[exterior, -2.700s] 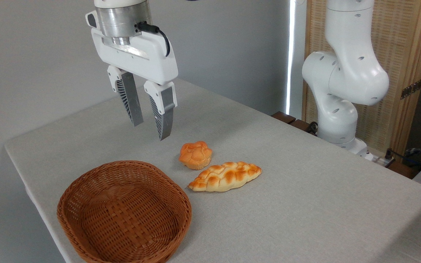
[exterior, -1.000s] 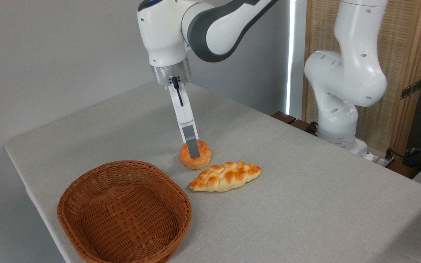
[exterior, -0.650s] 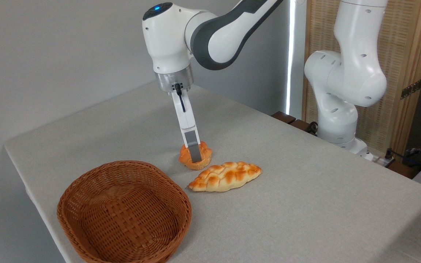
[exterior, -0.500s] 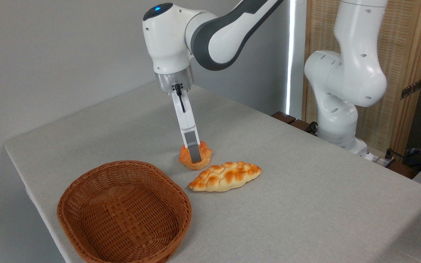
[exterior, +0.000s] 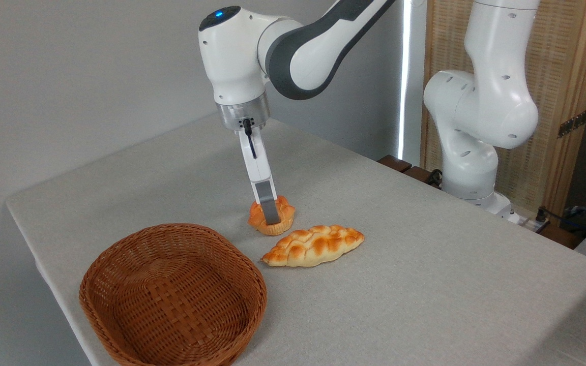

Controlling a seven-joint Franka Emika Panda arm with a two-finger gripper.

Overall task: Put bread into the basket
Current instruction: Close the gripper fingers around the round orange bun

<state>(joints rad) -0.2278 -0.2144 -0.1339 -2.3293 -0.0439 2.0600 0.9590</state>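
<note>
At gripper (exterior: 268, 216): bread (exterior: 272, 216) between fingers, edge-on; grip unconfirmed.
Down-left of gripper, well apart: basket (exterior: 120, 264), empty.

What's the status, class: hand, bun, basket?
Hand down on the bun, grip unconfirmed. Bun on table beside braided loaf. Basket empty, path clear.

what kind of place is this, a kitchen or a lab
Most likely a robot lab or test room, not a kitchen: a white arm is bolted beside a cloth-covered table that holds only a bun, a braided loaf and a basket, against bare grey walls.
</note>
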